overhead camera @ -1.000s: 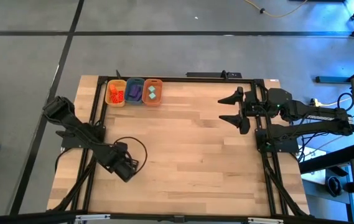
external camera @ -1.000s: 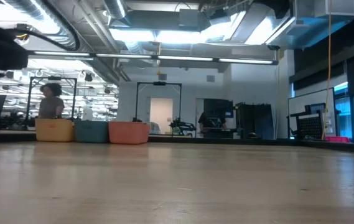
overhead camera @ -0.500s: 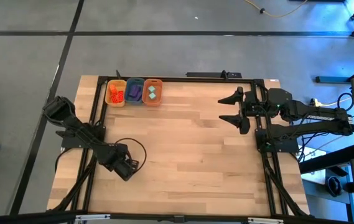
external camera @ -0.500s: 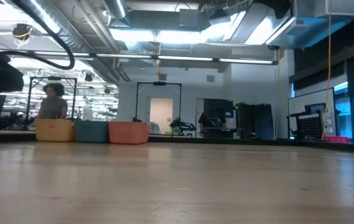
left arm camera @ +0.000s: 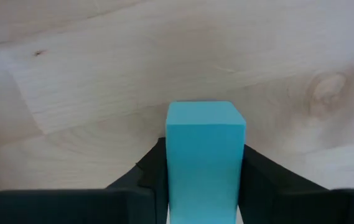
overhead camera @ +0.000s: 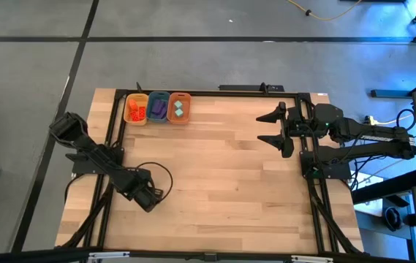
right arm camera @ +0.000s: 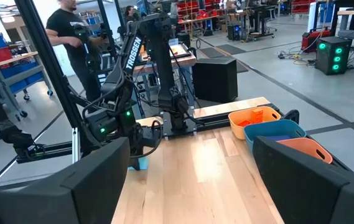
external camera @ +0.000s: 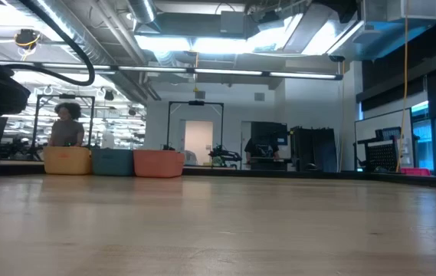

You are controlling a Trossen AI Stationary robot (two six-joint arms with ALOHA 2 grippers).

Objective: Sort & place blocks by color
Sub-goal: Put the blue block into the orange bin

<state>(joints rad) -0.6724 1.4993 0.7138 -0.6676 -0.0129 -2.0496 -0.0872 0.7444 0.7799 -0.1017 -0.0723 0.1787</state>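
You're clamping a teal block [left arm camera: 205, 155] in the left gripper [overhead camera: 149, 199] low over the table [overhead camera: 222, 168], presumably for carrying to the tubs [overhead camera: 157, 107], while the right gripper [overhead camera: 275, 129] is idling open at the edge.

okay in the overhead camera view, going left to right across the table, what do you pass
Left gripper holding a teal block low over the wood → yellow tub → blue tub → orange tub, all three at the far edge → right gripper, open, at the right side.

Left end effector [overhead camera: 151, 197] clamped low; right end effector [overhead camera: 273, 128] spread wide, raised.
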